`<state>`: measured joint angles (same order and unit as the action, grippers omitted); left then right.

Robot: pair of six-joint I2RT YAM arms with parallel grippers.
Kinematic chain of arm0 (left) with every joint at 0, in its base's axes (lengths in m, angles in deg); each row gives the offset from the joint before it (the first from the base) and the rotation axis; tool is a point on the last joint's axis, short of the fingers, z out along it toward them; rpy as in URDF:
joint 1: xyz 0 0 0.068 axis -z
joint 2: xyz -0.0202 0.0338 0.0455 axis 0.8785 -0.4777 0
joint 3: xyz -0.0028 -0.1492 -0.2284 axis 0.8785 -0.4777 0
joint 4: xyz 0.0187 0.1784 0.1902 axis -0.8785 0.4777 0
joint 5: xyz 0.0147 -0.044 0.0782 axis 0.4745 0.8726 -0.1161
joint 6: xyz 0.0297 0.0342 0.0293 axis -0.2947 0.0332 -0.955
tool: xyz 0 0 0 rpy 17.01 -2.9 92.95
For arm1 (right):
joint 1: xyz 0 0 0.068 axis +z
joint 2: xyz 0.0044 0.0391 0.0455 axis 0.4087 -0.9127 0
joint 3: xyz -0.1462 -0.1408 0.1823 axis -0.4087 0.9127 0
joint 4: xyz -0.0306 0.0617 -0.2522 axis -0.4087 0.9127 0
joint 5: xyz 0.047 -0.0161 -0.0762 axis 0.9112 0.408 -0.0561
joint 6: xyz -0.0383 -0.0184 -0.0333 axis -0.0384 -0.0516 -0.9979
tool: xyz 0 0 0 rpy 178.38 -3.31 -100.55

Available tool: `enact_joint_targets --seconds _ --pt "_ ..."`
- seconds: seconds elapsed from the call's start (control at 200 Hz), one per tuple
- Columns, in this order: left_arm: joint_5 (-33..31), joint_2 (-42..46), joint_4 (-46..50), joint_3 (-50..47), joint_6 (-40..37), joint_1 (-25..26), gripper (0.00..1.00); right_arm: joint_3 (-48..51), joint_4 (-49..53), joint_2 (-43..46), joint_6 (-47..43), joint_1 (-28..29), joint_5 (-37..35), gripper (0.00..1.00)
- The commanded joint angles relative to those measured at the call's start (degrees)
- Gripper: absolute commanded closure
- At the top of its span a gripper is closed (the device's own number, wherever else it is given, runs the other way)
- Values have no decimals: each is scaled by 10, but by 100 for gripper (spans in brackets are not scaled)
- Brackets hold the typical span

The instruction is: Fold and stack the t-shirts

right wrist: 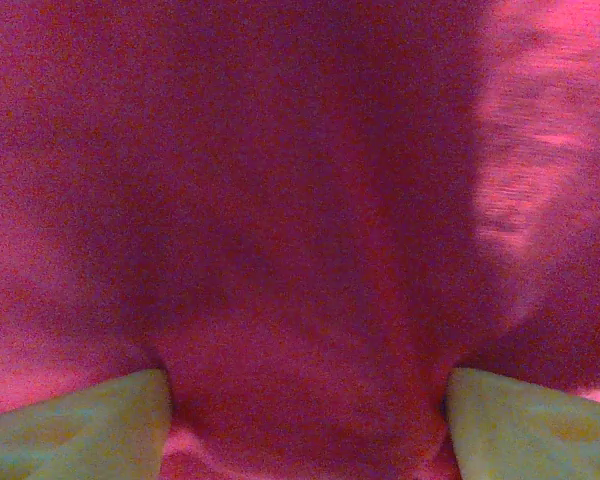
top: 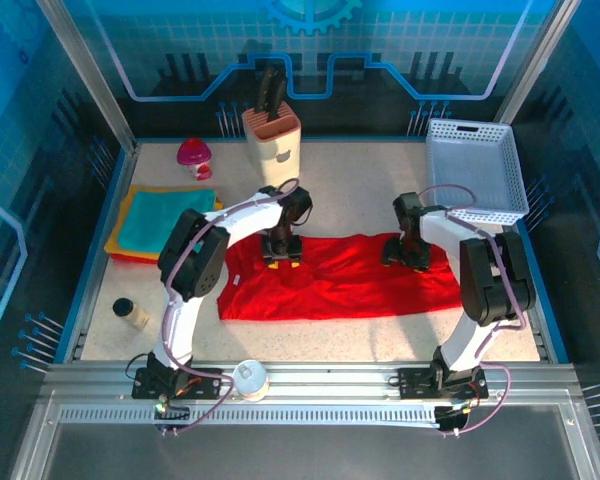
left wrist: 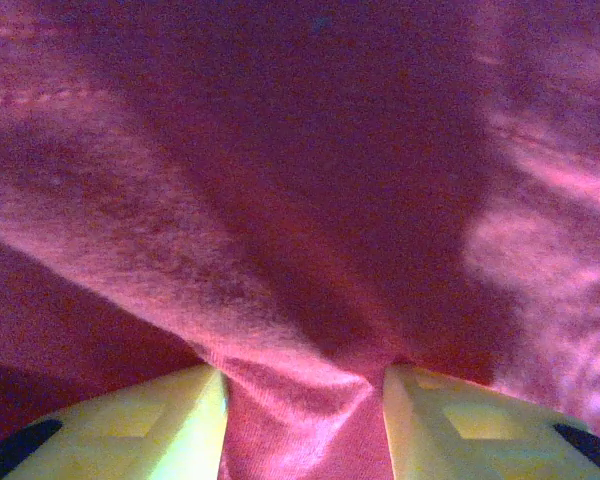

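Since the far edge prob. has to come up for the fold, left gripper (top: 282,252) is half open around a ridge of the red shirt (top: 345,285), spread mid-table; right gripper (top: 406,256) straddles same edge w/ fingers wide, can't tell if gripping.

Top camera looks down from behind; wrist cameras face the red t-shirt (top: 350,280) closely.

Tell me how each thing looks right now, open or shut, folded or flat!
Red shirt, spread wide on the table.
Left gripper, half open on the red shirt.
Right gripper, open over the red shirt.
Teal shirt, folded, on top of a pile.
Basket, upright.
Bottle, upright, capped.
Knife block, standing, knives in it.
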<state>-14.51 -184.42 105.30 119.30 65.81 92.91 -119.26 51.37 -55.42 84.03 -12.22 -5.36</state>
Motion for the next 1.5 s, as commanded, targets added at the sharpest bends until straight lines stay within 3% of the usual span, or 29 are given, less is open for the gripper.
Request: enact_joint_targets --seconds 0.0,0.19,0.335,0.51,0.65,0.75,0.861,1.051,1.206,1.496 --pt "22 -60 35 70 -35 -2 55 32 38 15 21 33 16 27" --pt "44 -139 77 196 -49 0 56 71 46 38 59 94 38 27" --pt "57 -195 121 320 -57 8 56 78 53 50 119 191 42 27" --pt "95 -262 151 462 -55 18 56 106 0 53 220 304 112 26" --pt "150 -290 141 509 -49 24 56 98 -9 48 289 385 98 26" --pt "162 -276 128 510 -65 30 55 93 15 63 303 400 74 25" --pt "146 -228 142 507 -89 26 53 65 64 107 278 375 34 21" --pt "97 -75 137 429 -104 2 47 -34 134 144 197 307 -13 16" --pt "48 56 118 293 -106 -19 44 -116 123 114 121 261 -12 15" --pt "-6 347 -21 -97 -43 -45 40 -295 99 -80 3 256 18 14"
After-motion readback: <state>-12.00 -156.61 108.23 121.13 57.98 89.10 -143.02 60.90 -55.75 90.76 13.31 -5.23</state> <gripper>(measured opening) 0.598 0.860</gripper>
